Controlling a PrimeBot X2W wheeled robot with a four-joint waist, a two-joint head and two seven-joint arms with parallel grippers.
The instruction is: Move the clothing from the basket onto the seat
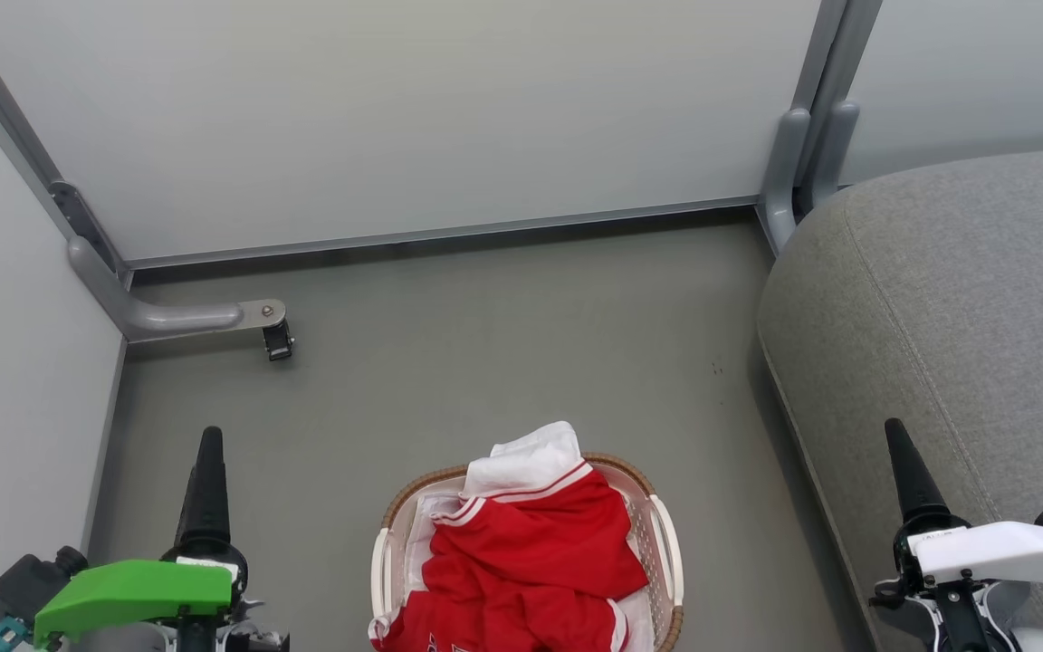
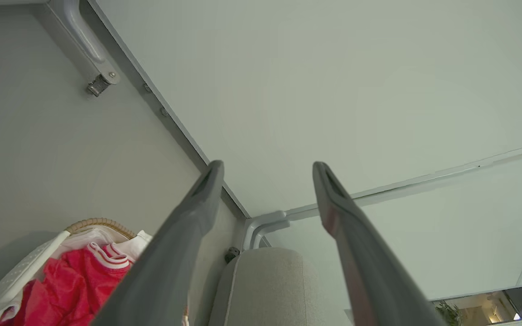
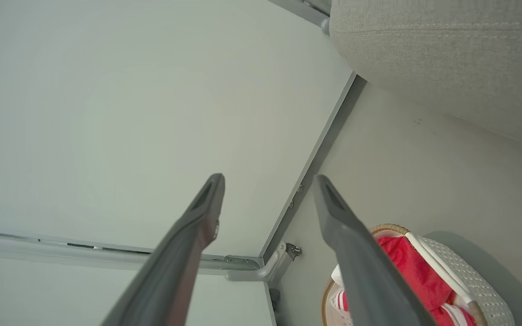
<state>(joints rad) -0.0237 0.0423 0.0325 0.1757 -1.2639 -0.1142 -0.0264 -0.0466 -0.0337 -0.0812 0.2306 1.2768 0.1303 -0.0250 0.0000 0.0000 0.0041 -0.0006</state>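
1. The grey seat (image 1: pixel 956 317) stands on the robot's right.
2. The basket (image 1: pixel 632 473) sits on the floor (image 1: pixel 485 344) between both arms, near the seat.
3. The clothing (image 1: pixel 531 552) lies heaped inside the basket.
4. The left gripper (image 2: pixel 268 164) hangs with its fingers spread and empty.
5. The right gripper (image 3: pixel 268 177) is likewise spread and empty, by the seat's edge.

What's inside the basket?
Red clothing with white striped trim is heaped in the basket, over a white cloth that pokes up at the far rim. The basket's bottom, and anything under the heap, is covered.
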